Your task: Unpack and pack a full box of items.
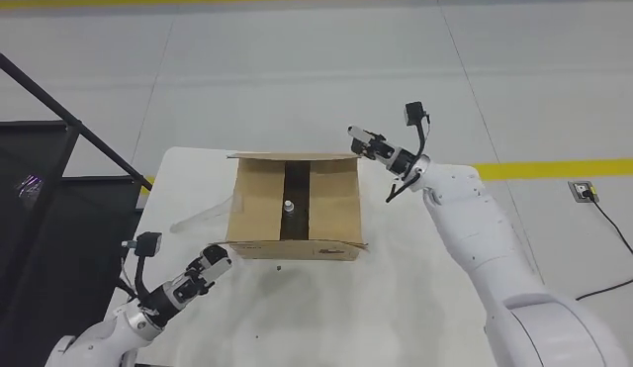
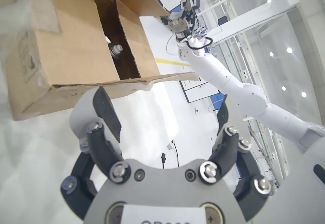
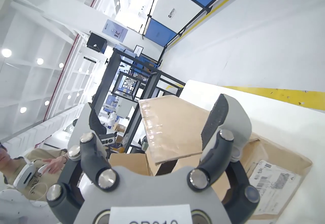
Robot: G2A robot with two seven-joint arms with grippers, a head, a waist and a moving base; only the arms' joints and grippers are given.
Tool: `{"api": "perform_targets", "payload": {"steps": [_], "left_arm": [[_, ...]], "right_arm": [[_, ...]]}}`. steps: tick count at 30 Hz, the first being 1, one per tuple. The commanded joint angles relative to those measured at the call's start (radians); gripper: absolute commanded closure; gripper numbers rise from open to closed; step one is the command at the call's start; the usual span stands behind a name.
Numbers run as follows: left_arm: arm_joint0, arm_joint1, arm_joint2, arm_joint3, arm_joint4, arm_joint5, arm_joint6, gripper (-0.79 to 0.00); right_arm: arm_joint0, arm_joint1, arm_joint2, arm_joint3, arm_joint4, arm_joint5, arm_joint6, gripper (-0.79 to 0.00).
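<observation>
You have the white desk [image 1: 396, 298] across the lower half of the top view. The cardboard box [image 1: 259, 204] stands at its middle, two top flaps folded nearly shut with a dark gap running between them. Your right gripper [image 1: 358, 135] sits at the box's upper right corner in that view, spread apart. Its wrist view shows a taped flap between the fingers, though you cannot tell whether they touch it. Your left gripper [image 1: 220, 258] is at the lower left, just beside the box's near left corner and apart from it, also spread wide with nothing held. In the gap, near the box's centre, you can see the small silver cap of a bottle [image 1: 288, 207] standing upright
</observation>
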Motion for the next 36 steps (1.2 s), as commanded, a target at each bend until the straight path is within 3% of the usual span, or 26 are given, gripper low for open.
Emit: {"api": "perform_targets", "payload": {"steps": [1, 9, 19, 25, 36], "left_arm": [[-0.009, -0.001, 0.012, -0.008, 0.008, 0.026, 0.026, -0.785], [-0.073, -0.006, 0.060, -0.016, 0.072, 0.147, 0.128, -0.785], [-0.171, -0.017, 0.180, 0.022, 0.248, 0.279, 0.229, -0.785], [-0.207, -0.023, 0.234, 0.049, 0.307, 0.301, 0.263, -0.785], [-0.246, -0.031, 0.289, 0.079, 0.347, 0.317, 0.295, -0.785]], "right_arm": [[0.004, 0.005, -0.002, -0.008, 0.000, -0.004, 0.039, -0.785], [0.024, 0.013, -0.050, -0.049, -0.106, 0.060, 0.062, -0.785], [0.038, 0.006, -0.104, -0.109, -0.189, 0.289, 0.063, -0.785], [0.032, 0.002, -0.120, -0.151, -0.176, 0.382, 0.130, -0.785], [-0.026, 0.014, -0.128, -0.285, -0.162, 0.451, 0.203, -0.785]]}}
